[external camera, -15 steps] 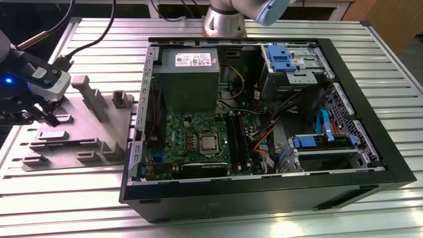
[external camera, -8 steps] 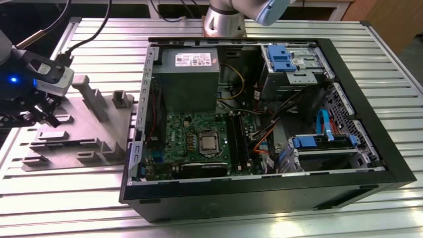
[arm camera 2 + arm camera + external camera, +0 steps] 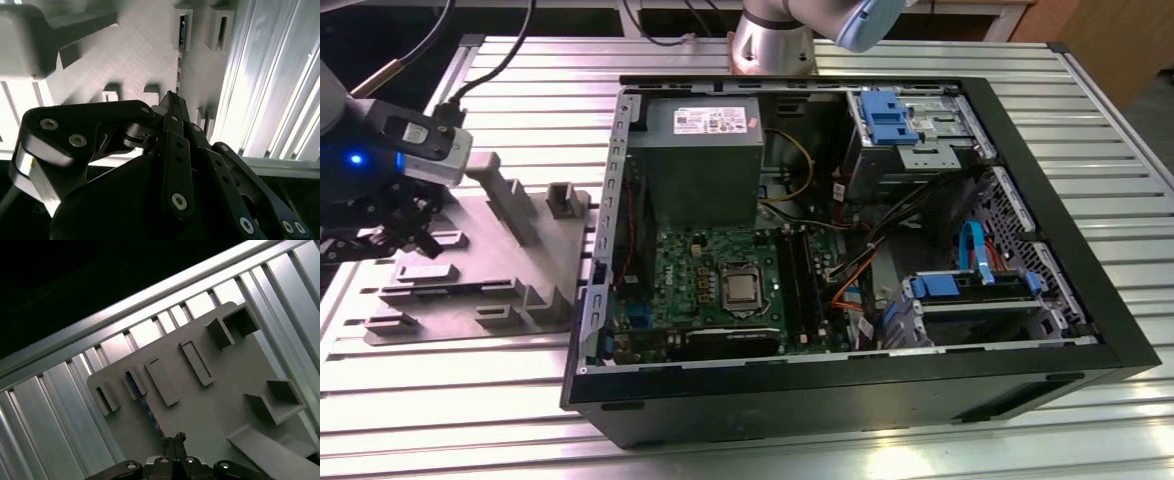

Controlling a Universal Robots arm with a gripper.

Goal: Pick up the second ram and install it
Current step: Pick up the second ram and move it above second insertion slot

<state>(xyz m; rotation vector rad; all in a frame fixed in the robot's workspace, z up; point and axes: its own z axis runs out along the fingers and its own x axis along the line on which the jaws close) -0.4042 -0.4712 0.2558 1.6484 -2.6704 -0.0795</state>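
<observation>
Open PC case (image 3: 854, 390) at the exterior view's right, with the grey fixture plate (image 3: 480, 268) to its left. Gripper (image 3: 175, 437) is over the plate, fingertips drawn together. Second ram (image 3: 145, 402) stands on edge in the plate's slots, just beside the fingertips; contact unclear.

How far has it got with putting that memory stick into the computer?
Early on. The second ram lies in its slot on the grey fixture plate, not yet lifted. The gripper hangs over the middle of it. Left undone: the carry to the open computer case and seating it on the motherboard.
</observation>
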